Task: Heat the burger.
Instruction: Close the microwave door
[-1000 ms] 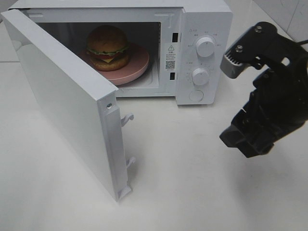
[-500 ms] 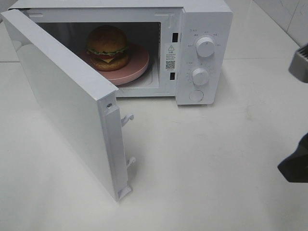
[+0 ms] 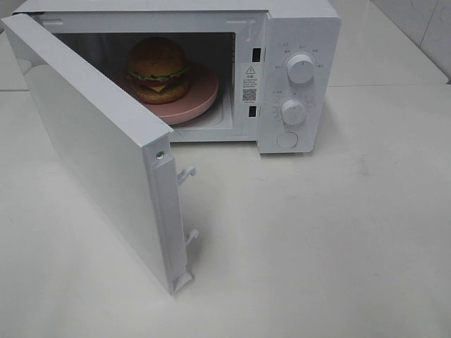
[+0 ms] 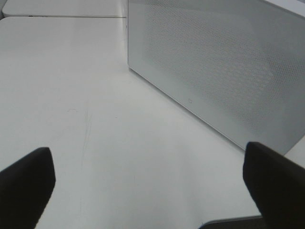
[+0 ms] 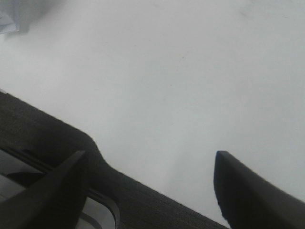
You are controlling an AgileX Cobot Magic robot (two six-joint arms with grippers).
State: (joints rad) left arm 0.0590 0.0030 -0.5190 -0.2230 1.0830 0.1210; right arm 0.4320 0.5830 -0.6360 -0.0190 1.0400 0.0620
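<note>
Left hand [image 4: 148, 188]: fingers spread wide, nothing between them; not in the overhead view.
Right hand [image 5: 152, 179]: fingers apart, empty, over bare worktop [image 5: 190, 71]; also not in the overhead view.
Burger [image 3: 158, 69]: upright on the pink plate [image 3: 202, 98], inside the microwave [image 3: 303, 28], near the middle of the cavity.
Door [image 3: 99, 162]: swung wide open, hinged on the left, free edge with its latch hooks [image 3: 187, 174] pointing to the front.
Step (my read): burger is loaded; door not yet shut, knobs [image 3: 301, 69] look untouched.
Key relation: the left wrist view looks straight at the door's outer mesh face, close ahead of the left hand. The burger lies beyond that panel. The left hand looks nearer and on the pushing side.
Next move needs: push on the outer face near the free edge, swinging it right toward the cavity until the hooks seat.
Right hand's share: knobs are on the right-hand panel, its side.
Risk: the microwave may slide on the smooth worktop if pushed hard.
</note>
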